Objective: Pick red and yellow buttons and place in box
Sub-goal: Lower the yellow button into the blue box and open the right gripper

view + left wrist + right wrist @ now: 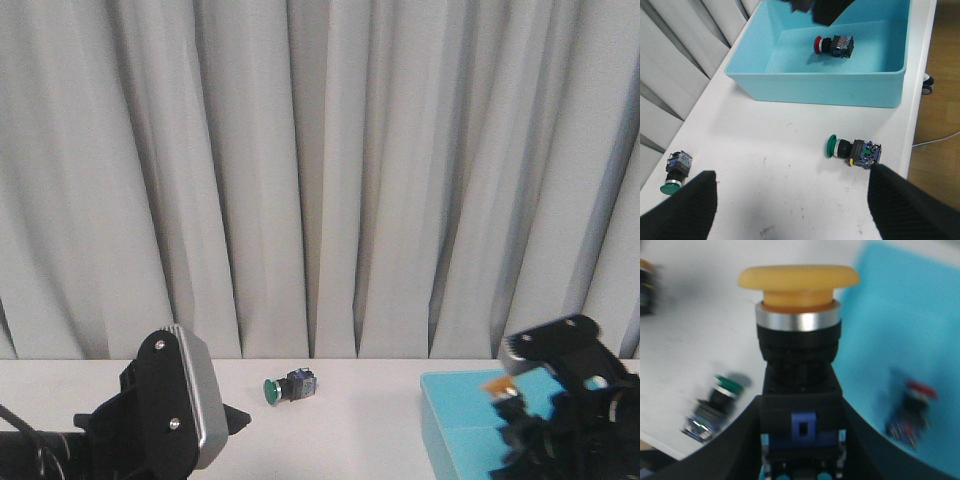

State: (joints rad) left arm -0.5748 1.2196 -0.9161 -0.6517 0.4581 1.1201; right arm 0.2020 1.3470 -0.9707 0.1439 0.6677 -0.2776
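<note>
The yellow button (799,315) stands cap-up between the fingers of my right gripper (801,410), which is shut on its dark body. In the front view that gripper (512,408) holds the yellow button (499,386) over the near left part of the turquoise box (455,410). The red button (832,45) lies on its side inside the box (815,87); the right wrist view shows it blurred (910,410). My left gripper (792,210) hangs open over bare table, nothing between its fingers (685,210).
A green-capped button (854,150) lies on the white table close to my left gripper's one finger, and a second green one (675,172) lies near the curtain. The front view shows one green button (290,387) mid-table. A table edge runs beside the box.
</note>
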